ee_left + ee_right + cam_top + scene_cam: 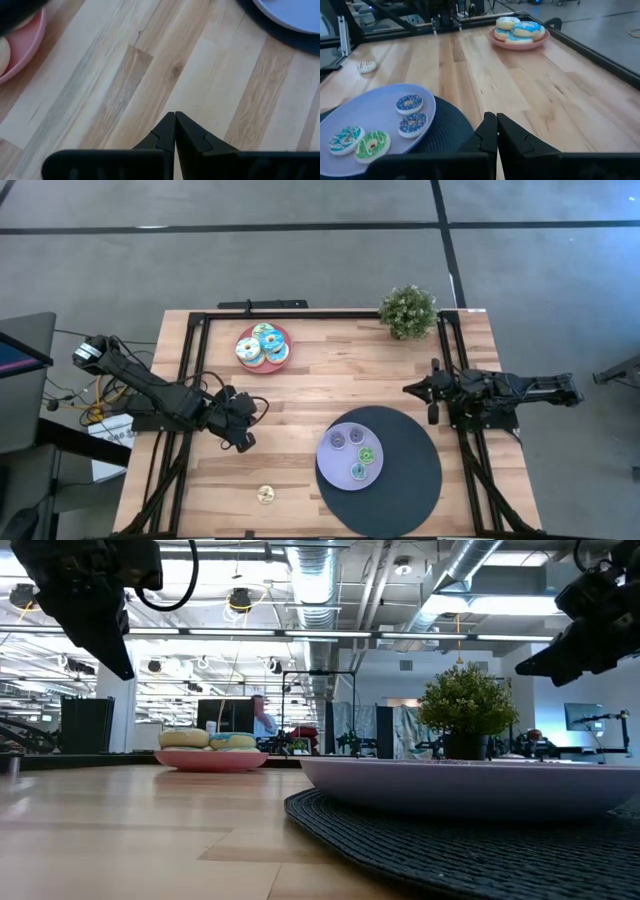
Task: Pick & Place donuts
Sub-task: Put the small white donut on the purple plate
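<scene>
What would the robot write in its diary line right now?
left gripper: shut, empty, over bare table | right gripper: shut, empty | four small donuts on lavender plate | big donuts on pink plate

Two robot arms, both matte black, built from chunky jointed segments that look blocky and angular from above. The left arm (pixel 150 390) ends at about nine o'clock in a rounded joint with a pale grey, metallic-looking cap, and a thin dark cable loops off its outer links. The right arm (pixel 510 392) is the same black throughout, a long narrow run of links tapering toward its tip. Each gripper, left gripper (pixel 175 131) and right gripper (pixel 496 131), has two flat black plastic fingers shaped like wedges, with small stepped notches along their inner edges, mounted on a wide black crossbar.
</scene>
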You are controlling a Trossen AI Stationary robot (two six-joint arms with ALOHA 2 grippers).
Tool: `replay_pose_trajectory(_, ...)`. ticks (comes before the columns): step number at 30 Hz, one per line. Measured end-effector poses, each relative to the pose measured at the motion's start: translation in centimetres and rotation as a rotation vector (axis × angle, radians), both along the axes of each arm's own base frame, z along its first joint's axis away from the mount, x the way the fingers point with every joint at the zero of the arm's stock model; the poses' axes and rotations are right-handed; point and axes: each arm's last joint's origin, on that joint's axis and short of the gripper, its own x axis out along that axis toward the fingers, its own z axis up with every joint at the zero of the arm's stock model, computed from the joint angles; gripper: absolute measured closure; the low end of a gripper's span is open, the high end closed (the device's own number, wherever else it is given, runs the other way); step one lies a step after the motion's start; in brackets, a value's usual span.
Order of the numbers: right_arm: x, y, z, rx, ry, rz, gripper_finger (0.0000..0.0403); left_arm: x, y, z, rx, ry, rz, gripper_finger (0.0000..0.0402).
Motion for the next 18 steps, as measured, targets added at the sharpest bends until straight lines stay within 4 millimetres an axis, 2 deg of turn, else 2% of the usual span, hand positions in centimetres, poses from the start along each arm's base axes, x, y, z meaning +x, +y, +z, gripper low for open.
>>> replay_pose_trajectory(12, -0.09, -0.01, -0.26, -0.015, 0.030, 0.005, 0.0403, 0.00, 0.00, 0.01, 0.057, 0.020, -0.091, 0.0400)
replay_pose_trajectory(18, -0.11, 0.31, -0.37, -0.016, 0.046, 0.122, 0.0403, 0.00, 0.00, 0.00, 0.089, 0.032, -0.143, 0.0400)
